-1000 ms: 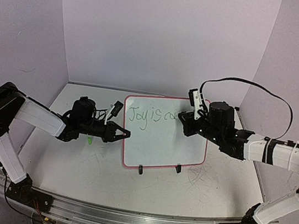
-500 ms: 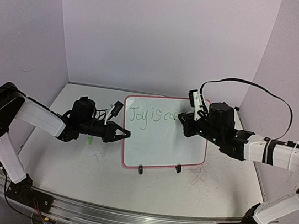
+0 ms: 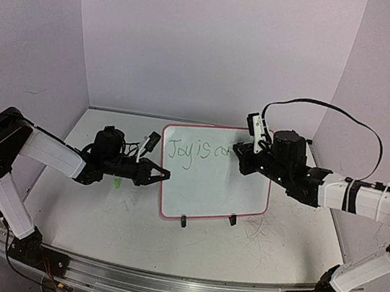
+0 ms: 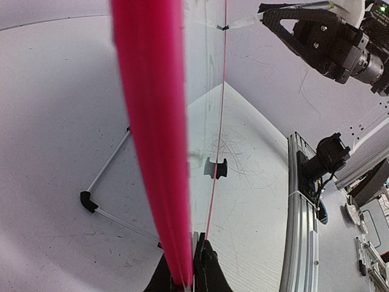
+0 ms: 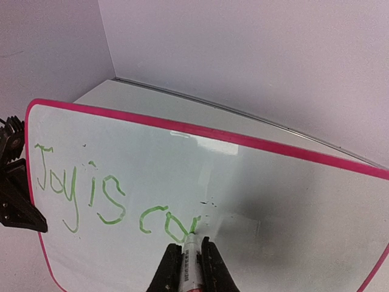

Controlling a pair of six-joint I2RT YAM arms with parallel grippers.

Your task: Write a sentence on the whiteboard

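Note:
The whiteboard (image 3: 211, 188) stands upright mid-table on its white tube stand with black joints, pink rim all round. My left gripper (image 3: 165, 176) is shut on its left edge; in the left wrist view the jaws (image 4: 188, 255) pinch the blurred pink rim (image 4: 152, 121). The sentence (image 3: 193, 151) is green handwriting reading "Joy is co" plus a fresh stroke (image 5: 97, 194). My right gripper (image 3: 239, 159) is shut on a green marker (image 5: 191, 261), whose tip touches the board (image 5: 285, 207) at the end of the writing.
A small green object (image 3: 116, 181) lies on the table under the left arm. Grey scratch marks (image 3: 263, 232) cover the tabletop right of the board. Lilac walls close in the back and sides. An aluminium rail (image 3: 161, 286) runs along the front edge.
The right gripper and marker shifted slightly up and right along the board, adding a short green stroke after "co". The left gripper kept its hold without moving.

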